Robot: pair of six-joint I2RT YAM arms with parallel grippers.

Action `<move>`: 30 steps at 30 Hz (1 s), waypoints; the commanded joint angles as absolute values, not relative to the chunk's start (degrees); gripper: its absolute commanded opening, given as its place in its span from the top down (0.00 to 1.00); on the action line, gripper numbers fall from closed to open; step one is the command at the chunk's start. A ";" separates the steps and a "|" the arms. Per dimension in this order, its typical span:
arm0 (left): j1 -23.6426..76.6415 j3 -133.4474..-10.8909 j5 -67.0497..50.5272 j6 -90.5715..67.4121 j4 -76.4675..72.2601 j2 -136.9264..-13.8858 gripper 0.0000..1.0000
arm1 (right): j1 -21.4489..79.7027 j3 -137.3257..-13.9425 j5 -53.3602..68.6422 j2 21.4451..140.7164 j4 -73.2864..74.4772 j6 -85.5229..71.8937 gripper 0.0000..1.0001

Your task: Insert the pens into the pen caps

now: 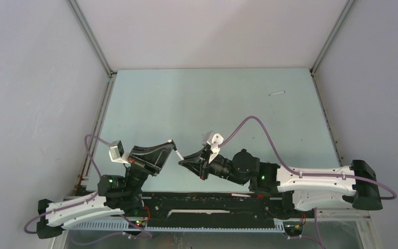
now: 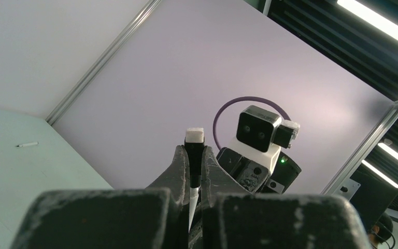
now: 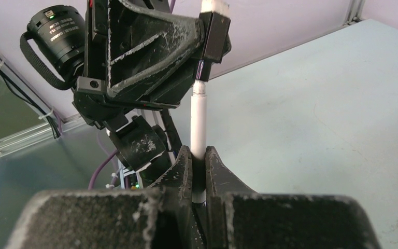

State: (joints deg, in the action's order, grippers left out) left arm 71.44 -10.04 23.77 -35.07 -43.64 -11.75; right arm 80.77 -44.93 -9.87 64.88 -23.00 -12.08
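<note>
While left jaws pinch a cap (image 3: 215, 36), right jaws hold a pen (image 3: 199, 124)

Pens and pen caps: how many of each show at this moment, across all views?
Pens: 2, one pen in the right gripper, one pen loose on the table.
Pen caps: 1, a pen cap in the left gripper.
Total: 3.

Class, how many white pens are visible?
2. One pen in the right gripper, tip meeting the cap in the left gripper; another pen on the table, far right. Others may be hidden.
</note>
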 commanded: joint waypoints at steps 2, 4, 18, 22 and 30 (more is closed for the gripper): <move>71.10 -8.81 23.91 -34.55 -44.51 -13.71 1.00 | 81.22 -48.82 -11.55 63.98 -24.17 -12.64 1.00; 71.10 -8.83 23.94 -34.50 -44.56 -14.08 1.00 | 81.28 -49.07 -11.93 63.92 -23.73 -12.74 1.00; 71.06 -10.19 27.31 -33.73 -39.63 -15.93 1.00 | 79.49 -53.35 -16.43 62.05 -14.17 -16.00 1.00; 71.10 -12.17 30.40 -34.52 -35.11 -17.57 1.00 | 78.50 -54.70 -17.06 62.42 -11.41 -16.59 1.00; 71.10 -15.41 36.88 -37.55 -27.55 -20.94 1.00 | 77.95 -60.30 -23.14 66.07 -6.42 -13.28 1.00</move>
State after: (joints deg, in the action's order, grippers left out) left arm 71.31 -13.34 31.86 -36.71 -36.69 -18.90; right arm 78.74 -53.17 -17.02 65.23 -2.72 -15.55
